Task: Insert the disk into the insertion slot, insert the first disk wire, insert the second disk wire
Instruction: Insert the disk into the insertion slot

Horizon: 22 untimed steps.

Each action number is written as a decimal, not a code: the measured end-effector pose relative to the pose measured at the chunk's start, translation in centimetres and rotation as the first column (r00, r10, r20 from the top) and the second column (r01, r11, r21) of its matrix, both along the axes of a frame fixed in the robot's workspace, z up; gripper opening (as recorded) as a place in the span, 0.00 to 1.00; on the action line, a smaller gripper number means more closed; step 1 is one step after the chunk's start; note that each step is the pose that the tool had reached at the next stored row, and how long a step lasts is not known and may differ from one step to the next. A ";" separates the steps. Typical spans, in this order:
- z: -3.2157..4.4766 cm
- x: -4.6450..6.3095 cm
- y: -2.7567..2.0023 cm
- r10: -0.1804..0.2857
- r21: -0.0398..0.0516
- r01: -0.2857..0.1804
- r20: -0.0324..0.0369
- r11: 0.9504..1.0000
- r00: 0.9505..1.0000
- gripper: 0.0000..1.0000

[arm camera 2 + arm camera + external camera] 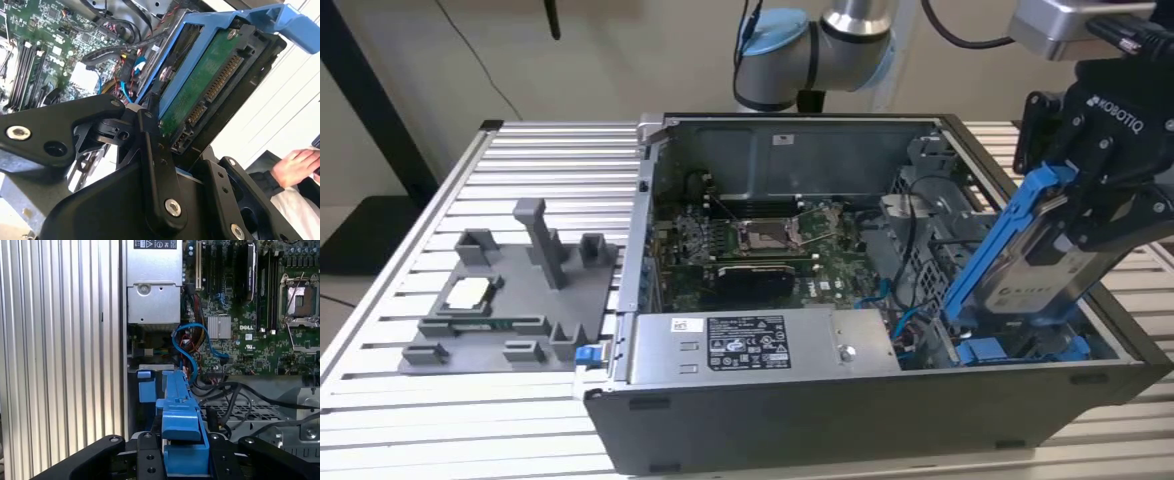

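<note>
Over the exterior view's right end of the open computer case [854,420], the arm [814,45] reaches in from behind and above, with its wrist pointing the gripper [1083,225] pretty much straight down. The black fingers [155,165] are clamped on the disk [1027,290] at its upper end, squeezing the blue frame from both sides. The disk hangs tilted. Its top leans toward the exterior view's right, and its lower end is down inside the case, right by another blue-fronted carrier [1001,350]. Can't tell if it's actually touching anything down there. In the first wrist view the blue frame runs out from the jaws alongside the perforated grey drive cage [260,412], with loose blue cables [192,340] just past it. Also inside the case are the motherboard [761,240] and the labelled power-supply box [747,345]. The case sits on a slatted metal table [520,160] beside a grey fixture [507,300]. A person's hand [295,165] is off to the side in the second wrist view.
</note>
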<state>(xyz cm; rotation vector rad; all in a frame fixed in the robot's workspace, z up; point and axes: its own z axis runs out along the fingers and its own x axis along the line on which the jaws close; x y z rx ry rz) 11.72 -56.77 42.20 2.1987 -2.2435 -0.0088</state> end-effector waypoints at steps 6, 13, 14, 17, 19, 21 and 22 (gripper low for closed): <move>-0.34 0.0 -0.07 0.000 0.000 0.000 0.000 1.000 1.000 0.33; -0.80 0.2 -0.11 0.000 0.000 0.000 0.000 1.000 1.000 0.33; -0.88 0.2 -0.11 0.000 0.000 0.000 0.000 1.000 1.000 0.33; -1.09 0.3 -0.11 0.000 0.000 0.000 0.000 1.000 1.000 0.33; -1.25 0.4 -0.11 0.000 0.000 0.000 0.000 1.000 1.000 0.33; -1.46 0.4 -0.13 0.000 0.000 0.000 0.000 1.000 1.000 0.33; -1.60 0.4 -0.13 0.000 0.000 0.000 0.000 1.000 1.000 0.33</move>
